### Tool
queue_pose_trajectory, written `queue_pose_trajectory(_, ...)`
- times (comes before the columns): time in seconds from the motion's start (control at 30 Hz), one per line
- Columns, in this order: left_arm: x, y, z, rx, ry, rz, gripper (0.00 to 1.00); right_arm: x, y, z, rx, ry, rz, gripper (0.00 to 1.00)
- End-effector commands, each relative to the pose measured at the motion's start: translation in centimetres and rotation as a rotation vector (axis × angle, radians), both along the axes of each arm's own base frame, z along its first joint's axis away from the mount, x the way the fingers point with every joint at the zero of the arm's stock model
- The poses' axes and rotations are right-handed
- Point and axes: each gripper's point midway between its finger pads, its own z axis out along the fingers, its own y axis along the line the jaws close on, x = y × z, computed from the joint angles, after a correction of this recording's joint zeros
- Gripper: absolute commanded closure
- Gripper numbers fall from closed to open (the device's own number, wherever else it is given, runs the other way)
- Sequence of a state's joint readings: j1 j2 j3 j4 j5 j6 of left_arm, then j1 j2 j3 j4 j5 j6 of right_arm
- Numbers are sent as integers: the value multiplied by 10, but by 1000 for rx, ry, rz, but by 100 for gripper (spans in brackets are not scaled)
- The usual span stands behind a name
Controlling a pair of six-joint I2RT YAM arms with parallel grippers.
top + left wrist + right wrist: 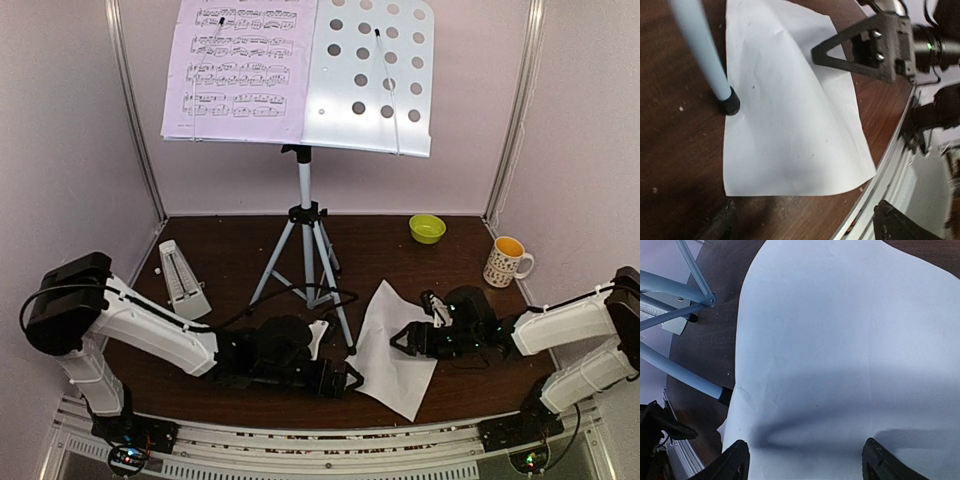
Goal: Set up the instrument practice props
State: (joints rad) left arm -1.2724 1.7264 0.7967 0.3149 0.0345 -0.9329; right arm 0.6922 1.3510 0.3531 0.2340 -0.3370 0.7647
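Note:
The music stand [305, 210] stands at mid-table on its silver tripod, with one printed page [240, 65] held on the left half of its perforated desk [375, 75]. The second page [393, 347] lies blank side up on the table, right of a tripod foot [731, 106]. It also shows in the left wrist view [790, 110] and the right wrist view [850, 350]. The grey metronome [183, 280] stands at the left. My left gripper [352, 378] is open and empty at the page's left edge. My right gripper [400, 340] is open just over the page's right side.
A small yellow-green bowl [427, 228] and a patterned white mug [506, 262] stand at the back right. A black cable [300, 297] runs by the tripod feet. The metal rail [330, 440] edges the table's near side.

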Motion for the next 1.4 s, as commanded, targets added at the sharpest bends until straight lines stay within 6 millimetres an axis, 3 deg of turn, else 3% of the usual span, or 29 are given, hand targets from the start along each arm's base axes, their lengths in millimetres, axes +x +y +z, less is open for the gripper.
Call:
queue_pose_trajectory(0.0, 4, 4, 55, 257, -518, -45, 2, -69, -38, -66, -175, 321, 16, 21)
queue_pose_trajectory(0.13, 5, -1, 44, 488, -732, -172, 2, -68, -38, -64, -173, 316, 19, 21)
queue_pose_trajectory(0.4, -28, -33, 33, 701, -1111, -474, 2, -67, -37, -61, -167, 307, 17, 21)
queue_pose_trajectory(0.73, -19, -72, 16, 961, -1312, -491, 2, -68, -35, -55, -130, 305, 10, 20)
queue_pose_trajectory(0.93, -25, -91, 3, 981, -1372, -598, 2, -68, -33, -53, -124, 303, 12, 20)
queue_pose_trajectory(1.07, -30, -83, -2, 962, -1366, -660, 2, -69, -34, -54, -121, 306, 11, 20)
queue_pose_trajectory(1.27, -56, -45, 12, 815, -1327, -707, 2, -69, -35, -55, -125, 305, 12, 20)
queue_pose_trajectory(1.37, -61, -35, 6, 815, -1324, -731, 2, -69, -34, -56, -121, 308, 13, 20)
